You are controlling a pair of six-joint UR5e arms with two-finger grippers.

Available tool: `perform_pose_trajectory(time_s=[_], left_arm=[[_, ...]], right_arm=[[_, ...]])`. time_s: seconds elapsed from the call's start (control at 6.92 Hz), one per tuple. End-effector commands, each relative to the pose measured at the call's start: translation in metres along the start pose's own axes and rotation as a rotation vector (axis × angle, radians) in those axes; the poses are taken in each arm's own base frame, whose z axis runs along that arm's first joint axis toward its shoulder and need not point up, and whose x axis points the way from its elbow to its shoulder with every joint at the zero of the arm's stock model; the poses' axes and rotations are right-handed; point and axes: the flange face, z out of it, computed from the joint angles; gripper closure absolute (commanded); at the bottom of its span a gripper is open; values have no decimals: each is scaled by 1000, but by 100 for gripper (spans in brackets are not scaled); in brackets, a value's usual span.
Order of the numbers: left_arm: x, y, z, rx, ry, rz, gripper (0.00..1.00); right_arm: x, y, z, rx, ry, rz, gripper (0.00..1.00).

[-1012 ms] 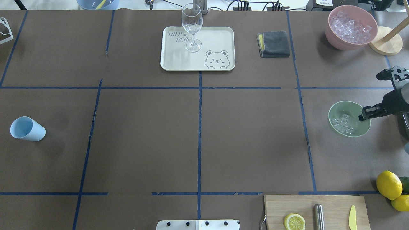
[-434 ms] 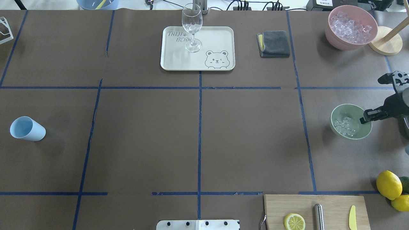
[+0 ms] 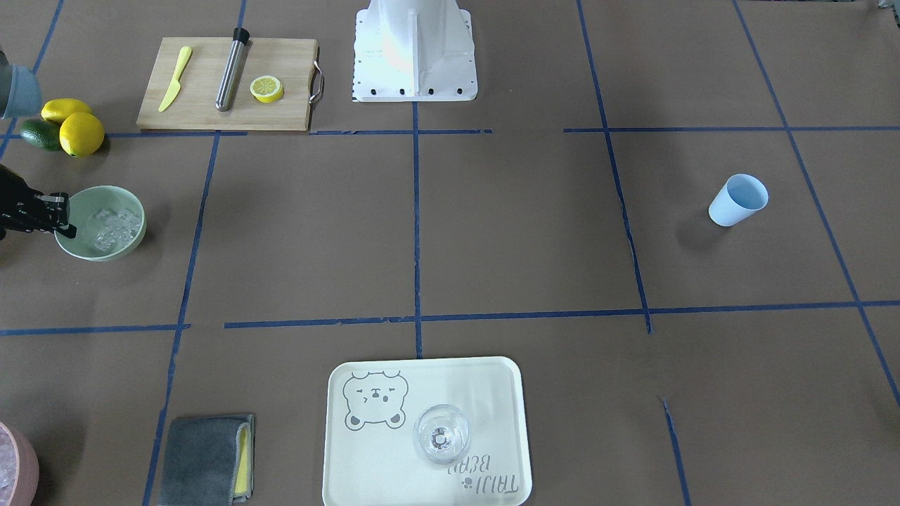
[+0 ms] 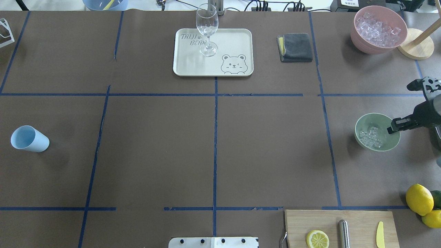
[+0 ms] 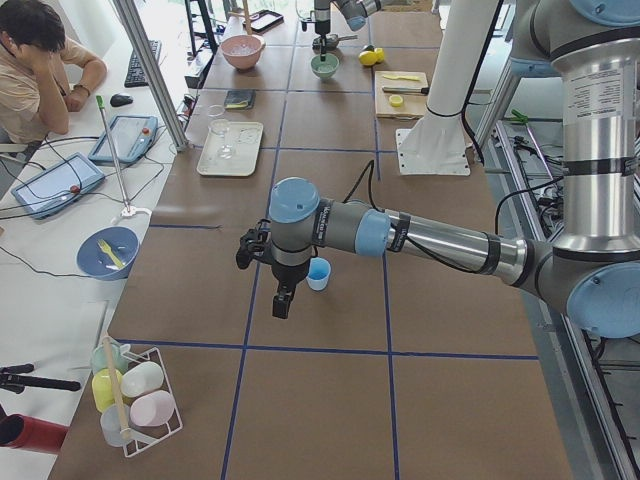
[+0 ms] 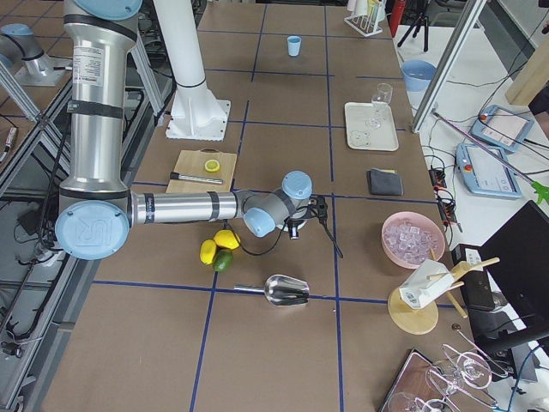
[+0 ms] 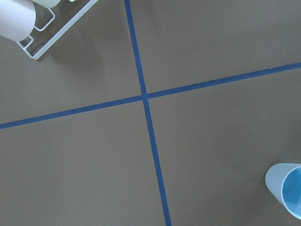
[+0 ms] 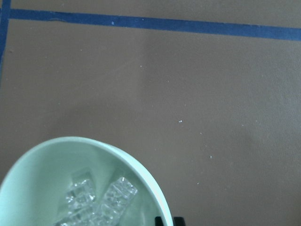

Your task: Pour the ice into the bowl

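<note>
The pale mint-green bowl [image 4: 375, 120] is at the table's right side with a cluster of clear ice cubes [image 4: 370, 137] in it. My right gripper [image 4: 395, 126] is shut on the bowl's right rim. In the front-facing view the bowl [image 3: 105, 198], the ice [image 3: 112, 226] and the gripper [image 3: 62, 219] sit at the left edge. The right wrist view shows the bowl's rim [image 8: 94, 145] and ice [image 8: 101, 200] close up. My left gripper [image 5: 281, 302] shows only in the exterior left view, beside the blue cup [image 5: 318, 273]; I cannot tell whether it is open or shut.
A pink container [image 4: 358, 34] of ice stands at the far right. A metal scoop [image 6: 287, 290] lies near it. Lemons [image 4: 419, 199], a cutting board [image 4: 330, 220], a tray [image 4: 237, 38] with a wine glass [image 4: 207, 27], a grey cloth [image 4: 296, 47] and the blue cup [image 4: 29, 138] are spread around.
The bowl and my right gripper have shifted slightly toward the robot's side of the table, and the ice has settled a little inside the bowl.
</note>
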Motion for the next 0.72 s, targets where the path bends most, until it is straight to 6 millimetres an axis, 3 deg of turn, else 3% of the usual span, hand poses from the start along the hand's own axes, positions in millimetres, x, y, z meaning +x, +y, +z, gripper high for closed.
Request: perform_pose_trajectory(time_s=[0.0,0.14,0.29,0.43,0.58], left_arm=[[1,0,-3,5,-1,4,0],[1,0,-3,4,-1,3,0],[1,0,-2,3,1,4,0],[0,1,0,0,-1,1,0],[0,1,0,0,1,1,0]], right_arm=[[-3,0,0,-12,-17,-3,83],[-5,1,0,-13,-21,-7,74],[-8,0,-2,-10,-28,-13,1],[-16,-1,-8,-8,-48,-32,0],[-22,-3,-28,19,-77,-44,0]])
